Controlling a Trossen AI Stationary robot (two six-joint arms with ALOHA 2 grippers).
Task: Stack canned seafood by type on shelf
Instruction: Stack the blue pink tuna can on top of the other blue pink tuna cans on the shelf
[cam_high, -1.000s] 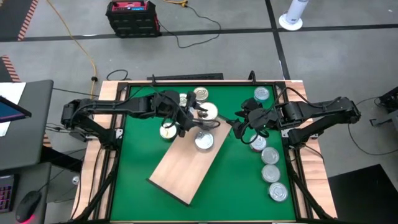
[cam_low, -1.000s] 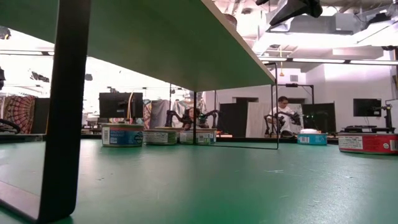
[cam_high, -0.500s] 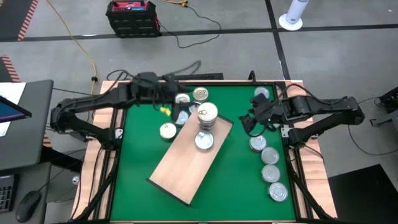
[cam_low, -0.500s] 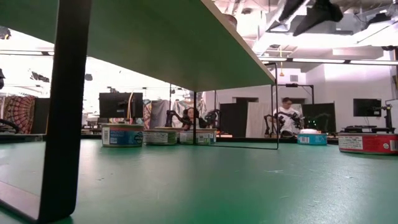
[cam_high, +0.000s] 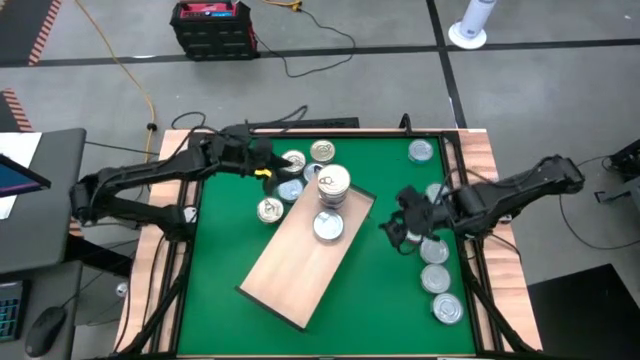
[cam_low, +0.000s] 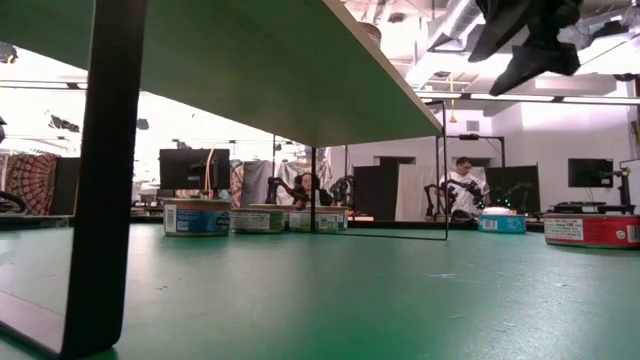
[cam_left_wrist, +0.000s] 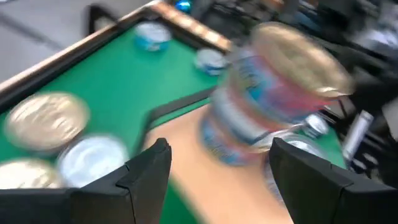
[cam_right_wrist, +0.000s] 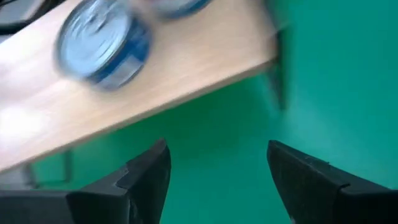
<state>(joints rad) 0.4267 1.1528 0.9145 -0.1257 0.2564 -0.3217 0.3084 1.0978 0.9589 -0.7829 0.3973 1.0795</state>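
1. Shelf (cam_high: 305, 258): tan board, set diagonally mid-table (cam_high: 215, 270) on dark legs. Carries a gold-lid stack (cam_high: 333, 184) at its far end and one silver tin (cam_high: 328, 227) just beside the stack.
2. Loose tins, left group (cam_high: 285, 180): several gold and silver ones on the green table, off the shelf's far-left corner.
3. Loose tins, right row (cam_high: 436, 265): silver/bluish, in a line along the right edge; one more at the far right corner (cam_high: 421, 151).
4. Left gripper (cam_high: 262, 168): above the left group, jaws wide apart, nothing in them (the left wrist view shows an empty gap facing the stack).
5. Right gripper (cam_high: 404, 232): between the shelf's right edge and the right row, near that row's top tin; jaws apart and empty, green table below in its wrist view.
6. Step in hand (judged): left arm goes for a tin of the left group to add to those on the shelf.
7. How to do it well: centre jaws over one tin only, straddle its rim, drop low before closing so the neighbours aren't nudged. Lift clear of the shelf edge. Set it square with its own type, minding the gold stack, which looks easy to knock.
8. Right arm: best kept clear of the stack while the left places.
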